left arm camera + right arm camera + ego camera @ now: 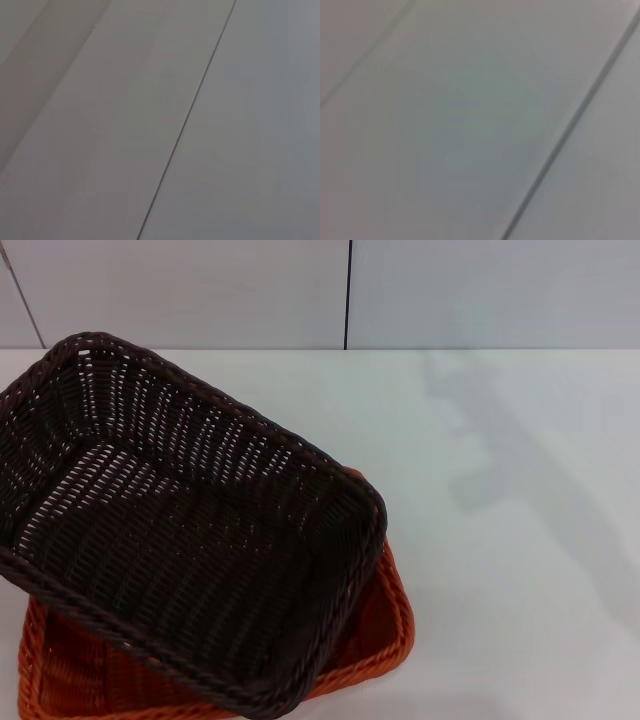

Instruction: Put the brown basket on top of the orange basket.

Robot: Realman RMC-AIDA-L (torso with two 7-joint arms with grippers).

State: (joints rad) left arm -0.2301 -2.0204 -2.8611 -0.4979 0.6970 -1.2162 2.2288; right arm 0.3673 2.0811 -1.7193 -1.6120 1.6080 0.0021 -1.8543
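Currently the brown basket (170, 530) sits on top of the orange basket (385, 625), at the near left part of the white worktop (500, 540) as the head view shows it. The brown basket is turned at an angle to the orange one, so the two rims do not line up. One corner of the brown basket points away from the orange basket toward the far wall (200, 290), and its left end overhangs the orange basket's outline. The brown basket's inside is empty; its openwork sides and woven floor are fully exposed.

Of the orange basket, only the braided rim and parts of the sloping wall show: a strip along the right side of the brown basket and a strip along its near edge. The rest is covered by the brown basket. Whether the brown basket is nested down inside or resting on the rim cannot be told.

Beyond the baskets, the worktop meets the pale panelled wall, which has a dark vertical seam (348, 295). Soft grey shadows lie on the worktop to the right of the baskets.

Neither pincer appears in any view, so the state of the left and right pincer cannot be told. Both wrist views show only pale flat panels crossed by a thin dark seam (185, 125).
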